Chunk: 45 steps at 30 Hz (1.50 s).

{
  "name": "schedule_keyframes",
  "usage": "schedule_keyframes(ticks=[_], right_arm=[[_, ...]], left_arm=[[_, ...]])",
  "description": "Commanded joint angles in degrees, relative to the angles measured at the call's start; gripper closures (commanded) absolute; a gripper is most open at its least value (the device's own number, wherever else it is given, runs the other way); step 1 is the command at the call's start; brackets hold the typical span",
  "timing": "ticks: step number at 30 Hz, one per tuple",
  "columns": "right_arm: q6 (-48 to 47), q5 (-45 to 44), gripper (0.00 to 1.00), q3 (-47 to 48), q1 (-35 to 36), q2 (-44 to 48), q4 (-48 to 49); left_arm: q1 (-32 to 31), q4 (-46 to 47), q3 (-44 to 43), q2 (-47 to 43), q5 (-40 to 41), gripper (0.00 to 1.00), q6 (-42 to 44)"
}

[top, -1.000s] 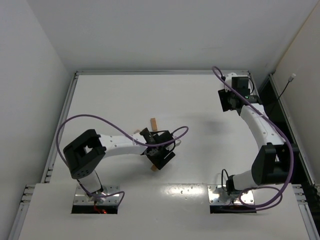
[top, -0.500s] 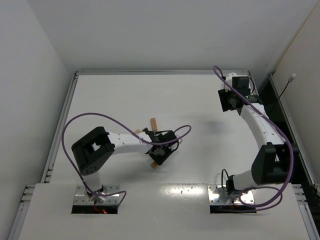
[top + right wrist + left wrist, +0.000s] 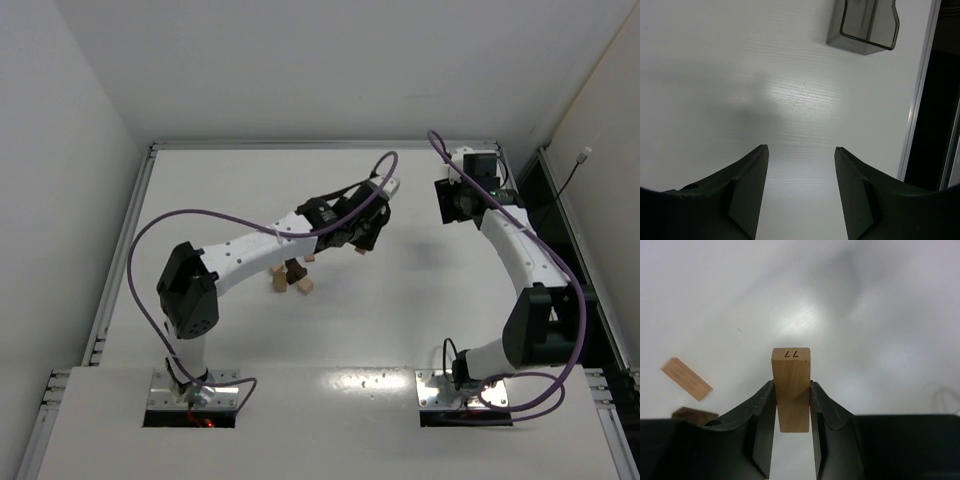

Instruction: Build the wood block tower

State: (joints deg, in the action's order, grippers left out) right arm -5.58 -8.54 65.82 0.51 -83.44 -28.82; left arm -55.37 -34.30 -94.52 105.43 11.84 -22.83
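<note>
Robotics lab: a bare, boxed-in test bench.
Plain white panel walls (image 3: 300, 60) enclose a white tabletop (image 3: 250, 180) edged with a silver metal rail (image 3: 320, 144). A white-and-black left robot arm (image 3: 250, 250) and its matching right robot arm (image 3: 520, 250) are bolted to shiny metal base plates (image 3: 432, 384) along the lower edge, trailing loose purple cables (image 3: 200, 213).

Overhead view looks down on the table (image 3: 420, 300); wrist views face it closely.

grey translucent container (image 3: 864, 27) | on white table (image 3: 790, 100) | near its edge
</note>
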Motion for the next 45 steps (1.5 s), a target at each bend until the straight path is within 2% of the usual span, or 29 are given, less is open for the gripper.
schedule_keyframes(ticks=[1,6,17,29,32,34,38,45], right_arm=[[1.81,2.20,0.48,1.41,-0.16,-0.76,0.25],[2.33,2.21,0.48,1.94,0.37,-0.76,-0.27],[2.86,3.88,0.48,0.27,0.37,-0.76,-0.27],[3.39,3.88,0.48,1.41,0.37,-1.82,-0.80],[3.39,3.35,0.48,1.41,0.37,-0.68,-0.80],[3.39,3.35,0.48,0.89,0.37,-0.67,-0.80],[3.39,3.35,0.48,0.89,0.37,-0.67,-0.80],[3.91,3.88,0.48,0.89,0.37,-0.67,-0.80]], left_arm=[[5.53,-3.58,-3.48,4.69,8.19,1.00,-3.97],[14.74,-4.89,-4.27,8.91,10.05,1.00,-6.00],[25.83,-3.66,-3.66,12.52,13.30,1.00,-6.53],[26.46,1.16,13.82,12.43,-0.39,1.00,-7.05],[25.94,3.88,18.73,10.16,-6.18,1.00,-7.05],[24.53,3.89,20.51,8.14,-6.91,1.00,-6.44],[22.50,5.03,21.57,7.34,-8.49,1.00,-7.49],[21.27,2.75,11.40,13.57,-7.80,1.00,-6.97]])
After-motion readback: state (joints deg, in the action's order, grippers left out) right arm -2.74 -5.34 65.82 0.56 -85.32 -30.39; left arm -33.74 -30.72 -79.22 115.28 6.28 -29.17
